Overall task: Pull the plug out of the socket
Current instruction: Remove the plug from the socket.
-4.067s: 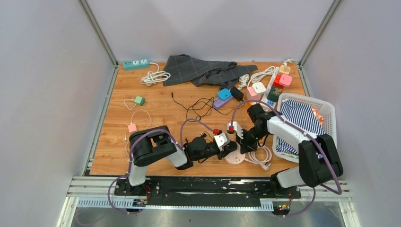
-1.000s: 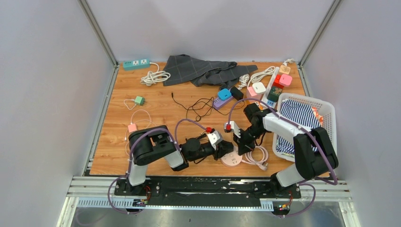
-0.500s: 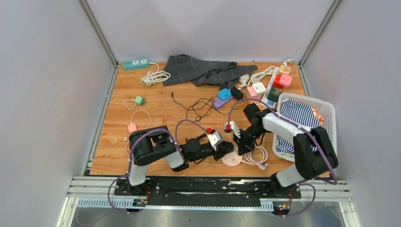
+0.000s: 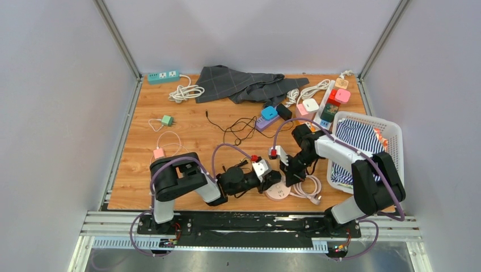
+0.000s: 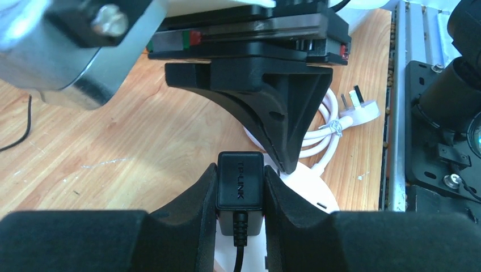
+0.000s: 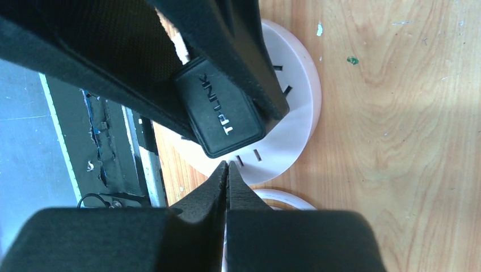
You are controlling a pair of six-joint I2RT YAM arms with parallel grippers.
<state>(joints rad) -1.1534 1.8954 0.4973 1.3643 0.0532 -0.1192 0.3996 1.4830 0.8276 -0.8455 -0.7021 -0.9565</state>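
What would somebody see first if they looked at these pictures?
Probably the left gripper squeezing a black plug over a round white socket at the table's near edge. The right gripper, shut, has its tips right beside the plug. Farther back lie a grey cloth and, on the right, a white basket.

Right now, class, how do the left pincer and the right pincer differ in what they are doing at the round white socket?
The left pincer is shut on the black plug, clamping it from both sides; the right pincer is shut on nothing. The left pincer grips the plug's body, while the right pincer's tip points at the white socket beside the plug, seemingly to steady it. Both are black and meet at the same socket.
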